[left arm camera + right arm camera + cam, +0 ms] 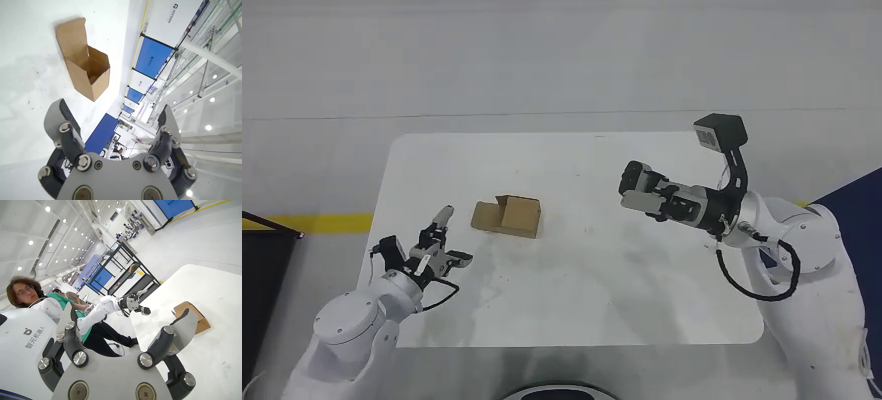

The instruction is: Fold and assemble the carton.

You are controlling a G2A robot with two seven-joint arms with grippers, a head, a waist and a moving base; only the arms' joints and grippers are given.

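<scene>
A small brown carton [507,215] lies on its side near the middle of the white table [642,290], one end open with a flap spread flat. In the left wrist view the carton [87,66] shows its hollow inside and its flap on the tabletop. My left gripper [448,236] [113,111] is open at the table's front left, a short way from the carton, holding nothing. My right gripper [633,189] [128,313] is open and raised over the table's right part, well apart from the carton [200,317]. The left gripper [140,301] also appears in the right wrist view.
The tabletop around the carton is bare white with a few small dark marks [30,105]. A yellow floor line [307,222] runs past the table's left edge. Black shelving [128,275] stands on the floor beyond the table.
</scene>
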